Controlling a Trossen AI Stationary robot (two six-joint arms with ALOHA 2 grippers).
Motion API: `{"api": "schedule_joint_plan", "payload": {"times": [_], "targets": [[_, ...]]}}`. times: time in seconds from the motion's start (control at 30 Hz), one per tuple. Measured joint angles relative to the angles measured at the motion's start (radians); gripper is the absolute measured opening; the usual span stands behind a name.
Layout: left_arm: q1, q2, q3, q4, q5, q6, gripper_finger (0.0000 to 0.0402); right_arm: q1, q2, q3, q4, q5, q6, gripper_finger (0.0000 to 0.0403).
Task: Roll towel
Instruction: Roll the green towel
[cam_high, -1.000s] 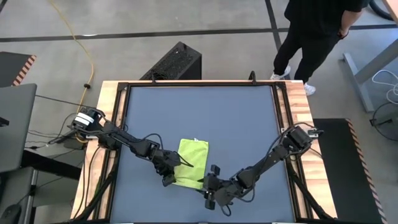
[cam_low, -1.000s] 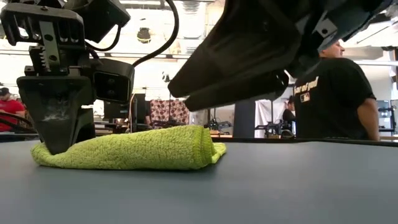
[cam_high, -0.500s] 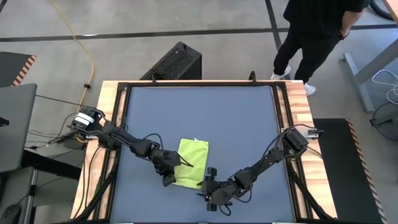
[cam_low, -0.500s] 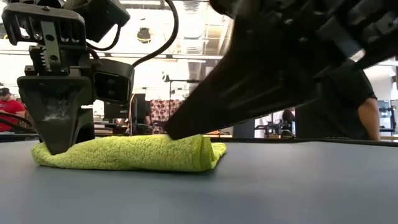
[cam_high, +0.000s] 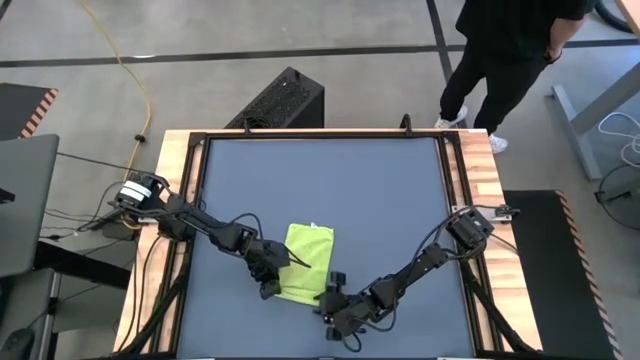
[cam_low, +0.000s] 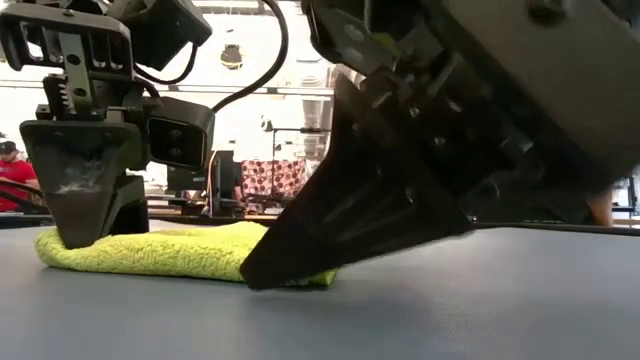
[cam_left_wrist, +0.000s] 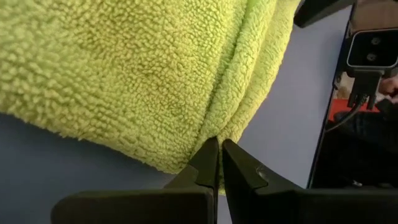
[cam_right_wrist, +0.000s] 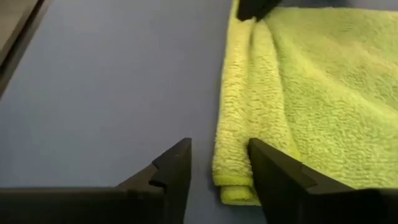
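The lime-green towel (cam_high: 308, 258) lies on the blue-grey mat (cam_high: 330, 180) near the table's near edge. Its near edge is rolled into a thick ridge (cam_right_wrist: 235, 143). My left gripper (cam_high: 280, 272) is shut, with its tips down on the towel's left near end (cam_low: 60, 255). My right gripper (cam_right_wrist: 219, 165) is open and low at the towel's right near corner (cam_right_wrist: 233, 186). One finger (cam_right_wrist: 177, 165) stands on bare mat beside the ridge's end. The other finger (cam_right_wrist: 273, 171) is over the cloth. In the low view the right gripper (cam_low: 262, 278) hides the towel's right end. My left gripper presses its shut fingertips (cam_left_wrist: 219, 155) down into the crease (cam_left_wrist: 219, 127) between the rolled ridge and the flat part, at the towel's left near end. The fingers slant down from the table's left. The towel lies flat on the mat under them. Whether cloth is caught between the tips does not show. My right gripper: I cannot tell whether either finger touches the ridge.
A person in dark clothes (cam_high: 510, 50) stands beyond the table's far right corner. A black box (cam_high: 285, 100) sits on the floor behind the far edge. Black rails (cam_high: 175, 200) frame the mat. Bare mat stretches far and right of the towel.
My right gripper has come down to the mat and moved a little toward the table's left, up to the towel's right near corner. In the low view it now covers that end of the towel. My left gripper has stayed on the towel's left end.
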Motion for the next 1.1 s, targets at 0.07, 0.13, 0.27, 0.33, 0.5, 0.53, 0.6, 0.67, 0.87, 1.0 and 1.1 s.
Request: {"api": "schedule_joint_plan", "payload": {"times": [0.07,0.13,0.27,0.33,0.5,0.53,0.6,0.67,0.87,1.0,1.1], "targets": [[0.001,0.000,0.000,0.004,0.003,0.006,0.0000,0.000,-0.001,0.001,-0.019,-0.001,0.035,0.0161],[0.004,0.000,0.000,0.001,0.012,0.018,0.0000,0.000,-0.001,0.001,-0.028,-0.001,0.069,0.0143],[0.004,0.000,0.000,0.002,0.022,0.039,0.0000,-0.001,-0.002,0.001,-0.040,-0.012,0.150,0.0112],[0.004,0.000,0.000,0.001,0.028,0.050,0.0000,-0.009,-0.003,0.001,-0.042,-0.054,0.198,0.0091],[0.006,0.000,0.000,0.000,0.061,0.078,0.0000,-0.015,-0.006,0.003,-0.047,-0.126,0.321,0.0022],[0.006,0.000,0.000,0.001,0.064,0.082,0.0000,-0.014,-0.009,0.002,-0.047,-0.134,0.340,0.0016],[0.005,0.000,0.000,0.001,0.067,0.086,0.0000,-0.016,-0.011,0.002,-0.043,-0.170,0.376,0.0017],[0.005,0.001,0.000,0.000,0.069,0.092,0.0000,-0.021,-0.011,0.002,-0.032,-0.215,0.420,0.0020],[0.005,0.001,0.000,-0.014,0.091,0.115,0.0000,-0.028,-0.011,0.001,-0.025,-0.263,0.558,0.0017],[-0.014,0.001,0.001,-0.062,0.097,0.166,0.0001,-0.029,-0.011,0.001,-0.021,-0.281,0.654,0.0016],[-0.030,0.001,0.002,-0.069,0.080,0.190,0.0011,-0.028,-0.011,0.001,0.011,-0.293,0.705,0.0016]]}}
